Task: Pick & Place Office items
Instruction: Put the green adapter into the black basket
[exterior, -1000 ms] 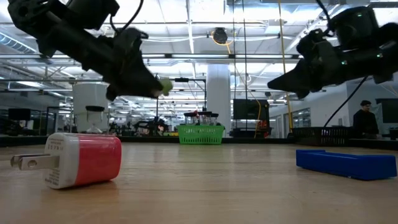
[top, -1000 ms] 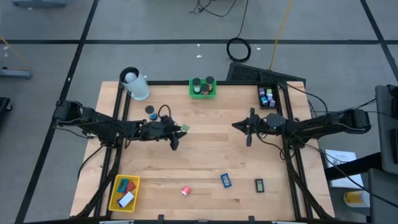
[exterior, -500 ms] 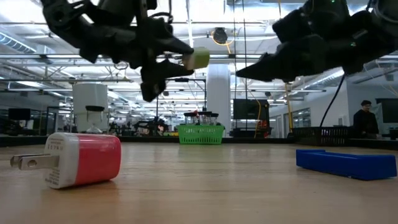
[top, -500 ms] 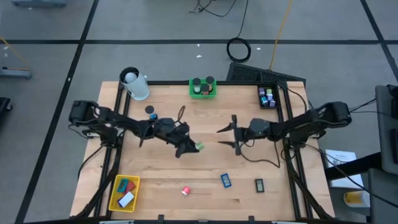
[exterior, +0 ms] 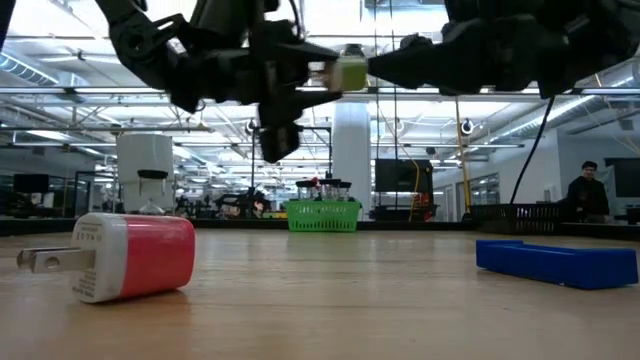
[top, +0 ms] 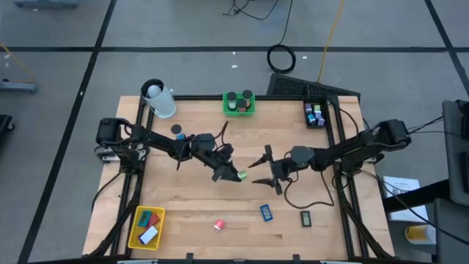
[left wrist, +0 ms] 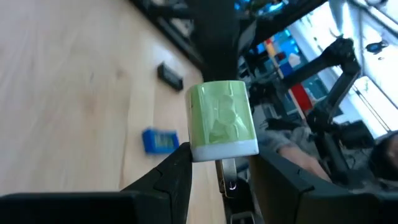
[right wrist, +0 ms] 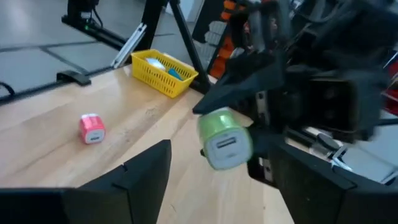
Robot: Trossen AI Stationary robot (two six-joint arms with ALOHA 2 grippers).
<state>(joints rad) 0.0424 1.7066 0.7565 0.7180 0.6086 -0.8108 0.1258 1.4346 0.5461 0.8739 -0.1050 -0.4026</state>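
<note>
Green mesh basket (top: 239,103) at table's far edge; yellow basket (top: 146,226) near corner.

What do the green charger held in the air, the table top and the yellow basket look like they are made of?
Green charger: apparently smooth moulded plastic, slightly glossy, with a white end cap and metal prongs. Table top: pale wood, visible plank grain, satin finish. Yellow basket: mesh walls, likely coated wire or plastic; the pictures leave that open.
</note>
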